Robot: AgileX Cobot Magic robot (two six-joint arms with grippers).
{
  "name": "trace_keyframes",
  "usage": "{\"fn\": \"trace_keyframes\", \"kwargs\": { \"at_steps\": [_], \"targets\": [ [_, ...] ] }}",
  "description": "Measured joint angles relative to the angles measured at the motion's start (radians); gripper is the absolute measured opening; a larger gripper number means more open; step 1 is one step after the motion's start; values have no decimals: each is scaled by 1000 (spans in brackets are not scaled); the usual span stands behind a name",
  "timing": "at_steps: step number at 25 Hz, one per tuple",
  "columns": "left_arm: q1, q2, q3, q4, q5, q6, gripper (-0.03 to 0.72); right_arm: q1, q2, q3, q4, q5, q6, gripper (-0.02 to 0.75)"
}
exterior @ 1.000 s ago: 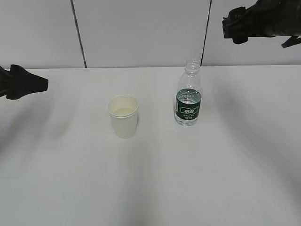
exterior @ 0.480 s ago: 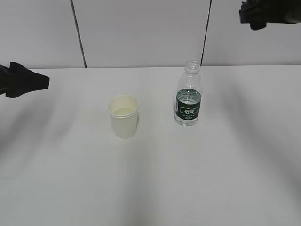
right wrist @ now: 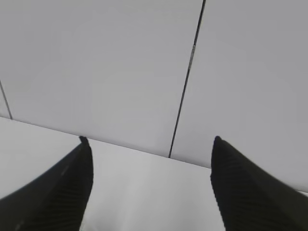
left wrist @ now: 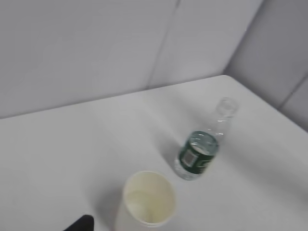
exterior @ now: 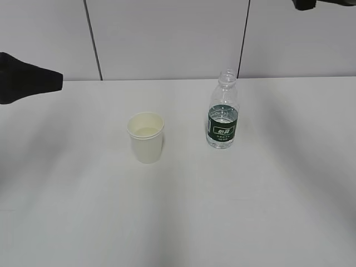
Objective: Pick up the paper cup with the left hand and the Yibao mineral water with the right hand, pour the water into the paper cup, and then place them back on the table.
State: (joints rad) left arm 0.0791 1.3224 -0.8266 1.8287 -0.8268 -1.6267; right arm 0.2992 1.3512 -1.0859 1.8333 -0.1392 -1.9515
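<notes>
The paper cup (exterior: 146, 137) stands upright on the table (exterior: 267, 200), left of the middle, with a little water in its bottom. To its right stands the Yibao mineral water (exterior: 223, 114), capless, green label facing me. My left gripper (exterior: 51, 81) hovers at the left edge, well clear of the cup, and holds nothing. In the left wrist view the cup (left wrist: 148, 201) and the bottle (left wrist: 199, 155) lie below, and only one dark fingertip (left wrist: 81, 224) shows. My right gripper (right wrist: 150, 144) is open and empty, its fingers wide apart, high above the bottle at the top right (exterior: 311, 3).
A grey panelled wall with dark vertical seams (exterior: 93, 40) runs behind the table. White tabletop stretches in front of the cup and bottle, and the table's right corner (left wrist: 226, 77) shows in the left wrist view.
My right gripper has risen up and to the right, almost out of the exterior view. My left gripper has lifted slightly and looms larger. Cup and bottle have not moved.
</notes>
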Motion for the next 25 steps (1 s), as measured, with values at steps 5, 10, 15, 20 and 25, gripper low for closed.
{"fn": "trace_keyframes", "kwargs": {
  "at_steps": [5, 10, 15, 20, 25],
  "targets": [
    [0, 0, -31, 1, -240, -7, 501, 0, 0, 2, -2, 34, 17, 592],
    [0, 0, -52, 1, -311, -50, 501, 0, 0, 3, -2, 42, 22, 592],
    [-23, 0, -102, 1, -235, -70, 500, 0, 0, 3, -2, 53, 22, 592],
    [-23, 0, -177, 1, -52, -80, 500, 0, 0, 3, -4, 58, 43, 592],
    [-23, 0, -188, 1, 47, -92, 500, 0, 0, 3, -4, 62, 55, 592]
  ]
}}
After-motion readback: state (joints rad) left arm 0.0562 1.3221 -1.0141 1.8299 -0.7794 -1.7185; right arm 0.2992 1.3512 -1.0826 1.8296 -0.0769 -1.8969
